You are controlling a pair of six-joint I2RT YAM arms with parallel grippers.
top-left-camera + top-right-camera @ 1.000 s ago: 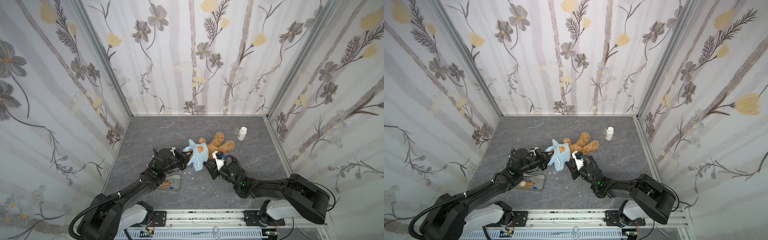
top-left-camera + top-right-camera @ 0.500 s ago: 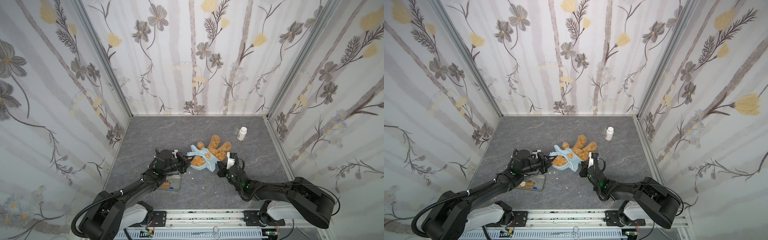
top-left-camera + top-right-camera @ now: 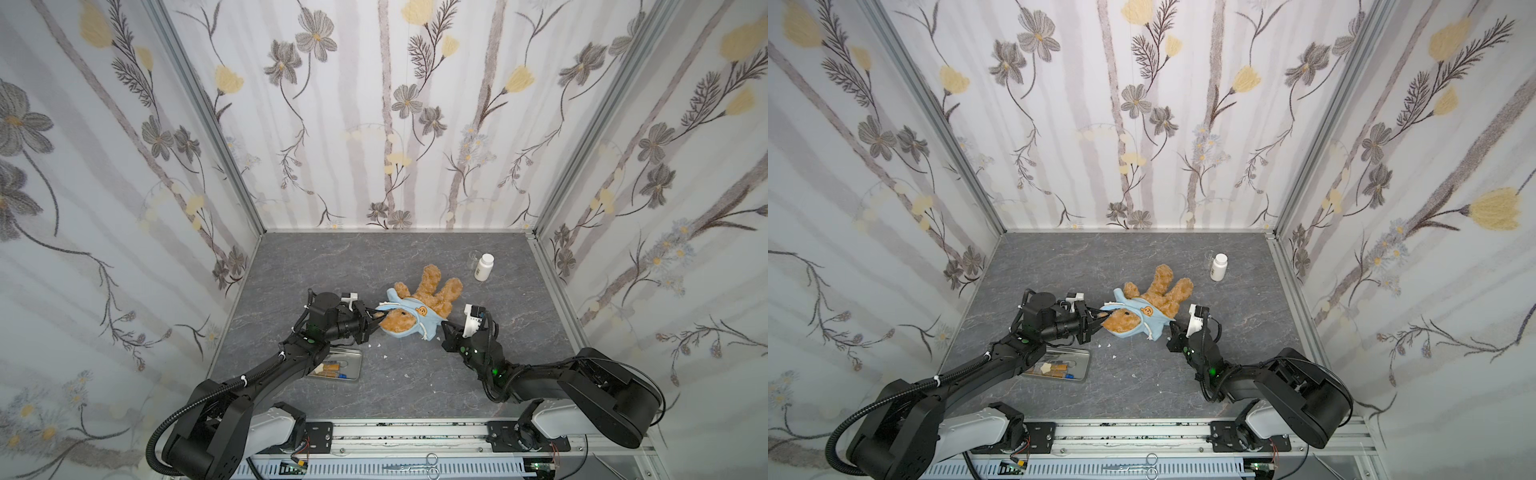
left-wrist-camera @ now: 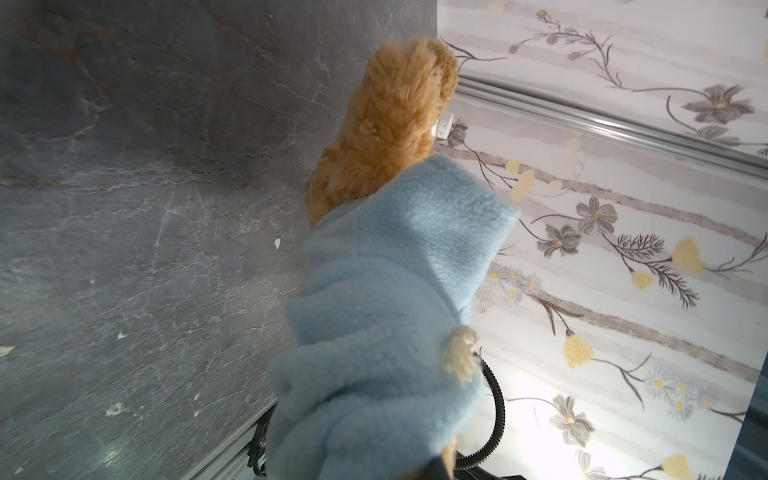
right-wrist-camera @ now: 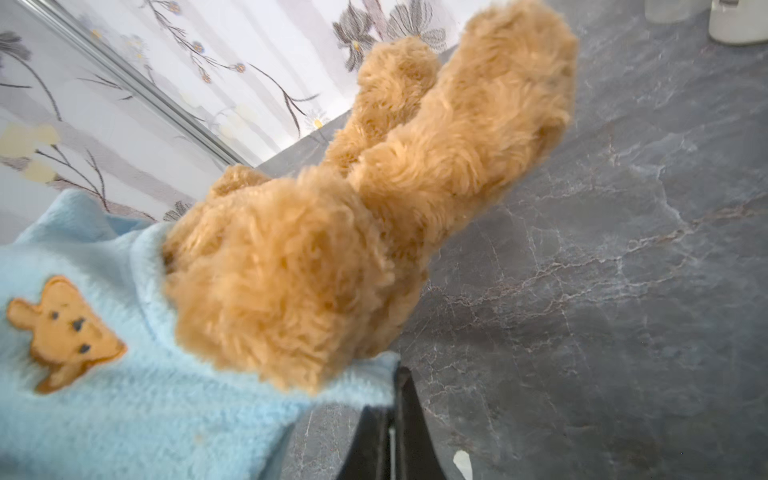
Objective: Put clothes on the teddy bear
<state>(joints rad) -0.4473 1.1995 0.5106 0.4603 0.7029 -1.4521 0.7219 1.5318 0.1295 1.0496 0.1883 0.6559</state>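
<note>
Directions take 12 o'clock as the back wall in both top views.

The metal tray (image 3: 351,352) lies on the table (image 3: 519,374) under the left arm and has not moved.

The left gripper (image 3: 371,321) points toward 3 o'clock. Its claw is pressed together on the hood edge of the light blue shirt (image 3: 417,311), as it was one second ago.

One second ago the shirt was bunched upward. It is now stretched flat between the two grippers, emblem up.

The teddy bear (image 3: 436,291) lies near table centre with its torso inside the shirt and its limbs pointing to 1 o'clock. Golden fur now shows at the shirt's 9 o'clock side.

The right gripper (image 3: 444,328) sits at 5 o'clock of the bear. In the right wrist view its fingers (image 5: 415,424) pinch the shirt's hem corner. Its wrist has swung toward 3 o'clock.

The white bottle (image 3: 484,266) stands at 2 o'clock of the bear, unmoved.
</note>
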